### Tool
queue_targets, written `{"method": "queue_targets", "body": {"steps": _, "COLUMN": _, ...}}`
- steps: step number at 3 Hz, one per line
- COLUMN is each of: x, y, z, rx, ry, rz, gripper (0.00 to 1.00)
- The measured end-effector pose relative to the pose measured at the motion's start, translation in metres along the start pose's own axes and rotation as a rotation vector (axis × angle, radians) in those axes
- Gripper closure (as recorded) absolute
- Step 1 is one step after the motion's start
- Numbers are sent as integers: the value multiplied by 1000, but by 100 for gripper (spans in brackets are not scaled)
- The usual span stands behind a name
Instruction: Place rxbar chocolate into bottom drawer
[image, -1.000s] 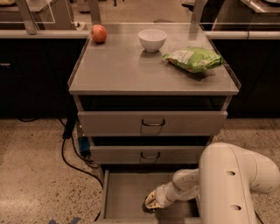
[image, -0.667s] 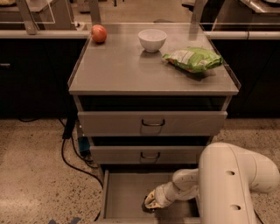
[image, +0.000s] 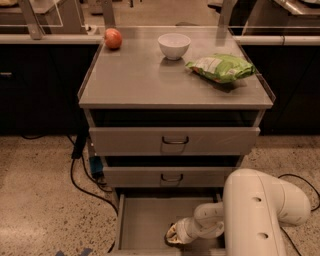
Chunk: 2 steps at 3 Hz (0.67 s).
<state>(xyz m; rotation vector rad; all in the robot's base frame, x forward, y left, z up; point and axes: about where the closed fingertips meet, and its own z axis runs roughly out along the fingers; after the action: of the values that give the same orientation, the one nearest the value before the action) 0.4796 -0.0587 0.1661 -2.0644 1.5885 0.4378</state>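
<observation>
Gripper (image: 173, 234) sits low inside the open bottom drawer (image: 142, 220): placing step, prob. Grip state: can't tell. Bar not visible, maybe hidden at the tip. Next: release onto the floor, then lift out.

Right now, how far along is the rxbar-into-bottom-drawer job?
Done: the bottom drawer stands open. Underway: the hand is down inside it, near the floor. I can't make out the rxbar chocolate, so release is unconfirmed. Left: release the bar if held, then withdraw.
</observation>
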Motion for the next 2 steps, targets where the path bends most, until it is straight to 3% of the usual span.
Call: {"method": "queue_targets", "body": {"steps": 2, "x": 4, "y": -3, "z": 1, "rx": 13, "ry": 16, "rz": 0, "gripper": 59}}
